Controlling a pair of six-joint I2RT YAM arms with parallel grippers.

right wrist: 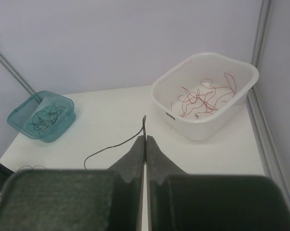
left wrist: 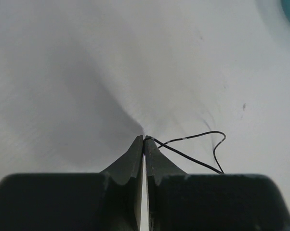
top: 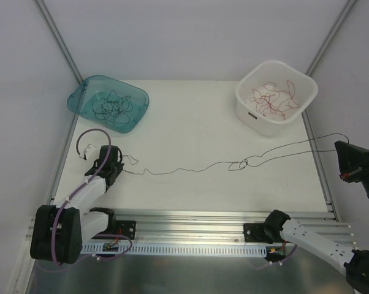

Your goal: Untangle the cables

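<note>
One thin black cable lies stretched across the white table, with a small knotted loop right of its middle. My left gripper is shut on its left end; in the left wrist view the closed tips pinch the strand, which curls off to the right. My right gripper, at the table's right edge, is shut on the other end; in the right wrist view a short bit of cable sticks out past its tips. Other cables lie sorted in two bins.
A teal bin at the back left holds black strands. A white tub at the back right holds red strands. Grey walls enclose the table, and a slotted aluminium rail runs along its near edge.
</note>
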